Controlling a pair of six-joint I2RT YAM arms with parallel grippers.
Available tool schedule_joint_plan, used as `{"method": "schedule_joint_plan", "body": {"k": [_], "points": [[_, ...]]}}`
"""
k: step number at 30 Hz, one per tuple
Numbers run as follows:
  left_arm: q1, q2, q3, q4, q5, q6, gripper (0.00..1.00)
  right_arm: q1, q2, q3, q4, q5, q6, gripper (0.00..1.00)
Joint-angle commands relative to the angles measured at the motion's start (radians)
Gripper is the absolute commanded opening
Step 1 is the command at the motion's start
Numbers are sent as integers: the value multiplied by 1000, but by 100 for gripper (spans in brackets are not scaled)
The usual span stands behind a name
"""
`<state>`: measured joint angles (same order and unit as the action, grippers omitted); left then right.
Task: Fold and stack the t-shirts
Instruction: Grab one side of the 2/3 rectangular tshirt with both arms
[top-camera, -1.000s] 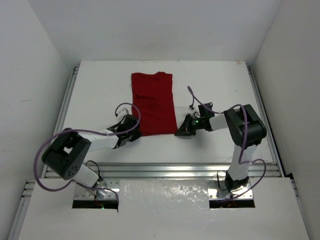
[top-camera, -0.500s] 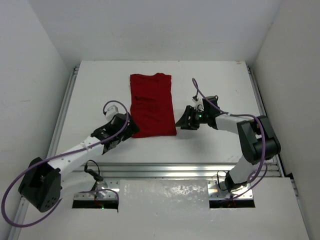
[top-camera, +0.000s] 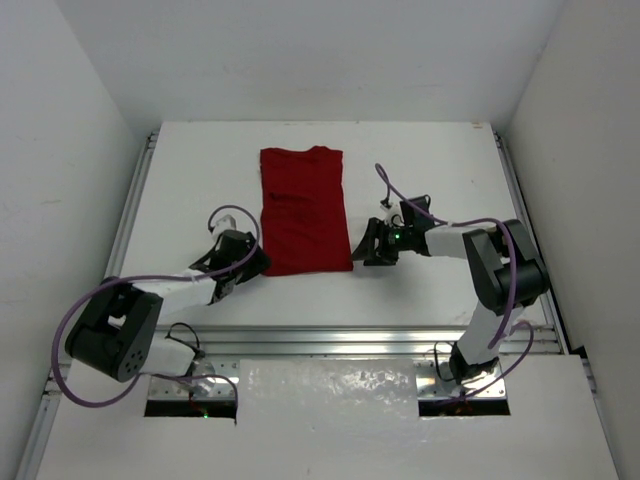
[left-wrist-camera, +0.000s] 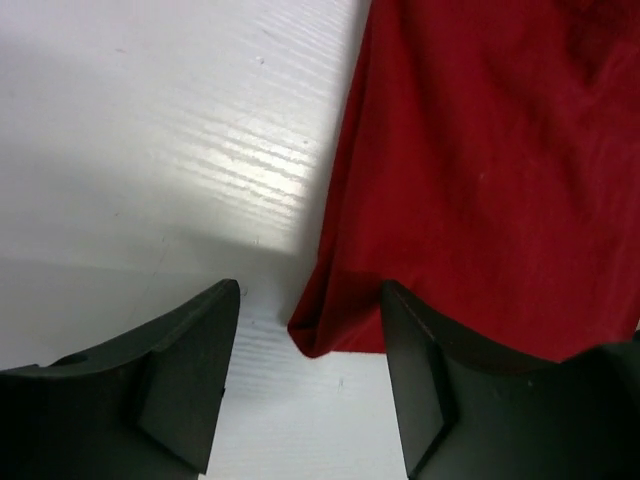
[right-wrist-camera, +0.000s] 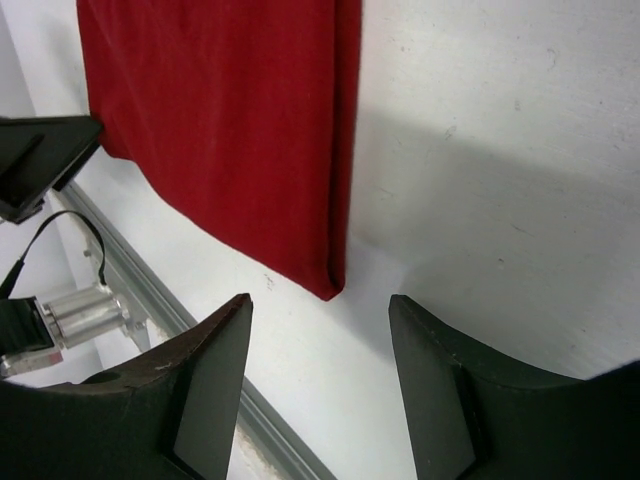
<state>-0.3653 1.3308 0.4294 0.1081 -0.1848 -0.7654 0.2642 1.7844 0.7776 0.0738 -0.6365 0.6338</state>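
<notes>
A dark red t-shirt lies flat on the white table, folded into a long narrow strip running from far to near. My left gripper sits low at its near left corner, open. In the left wrist view that corner of the t-shirt lies just ahead of the gap between the black fingers, not pinched. My right gripper is open beside the near right corner. The right wrist view shows the t-shirt's corner in front of the spread fingers, apart from them.
A metal rail runs along the table's near edge, also seen as a rail in the right wrist view. Side rails border the table. White walls enclose the workspace. Purple cables loop from both arms.
Both grippers have gone from shut to open at the shirt's near corners. The shirt's near edge settled flat, and the left arm drew back slightly toward the left.
</notes>
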Motion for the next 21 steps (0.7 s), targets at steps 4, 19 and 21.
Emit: {"method": "schedule_joint_plan", "body": {"k": [4,19,21], "points": [[9,67,-18,104,90,17,48,-3,4,-24,35,-11,-25,57],[11,77,38,-133,102,-25,15,-3,-25,-31,29,3,-17,56],[11,80,45,-133,110,-28,12,-3,-20,-29,20,12,-19,56]]}}
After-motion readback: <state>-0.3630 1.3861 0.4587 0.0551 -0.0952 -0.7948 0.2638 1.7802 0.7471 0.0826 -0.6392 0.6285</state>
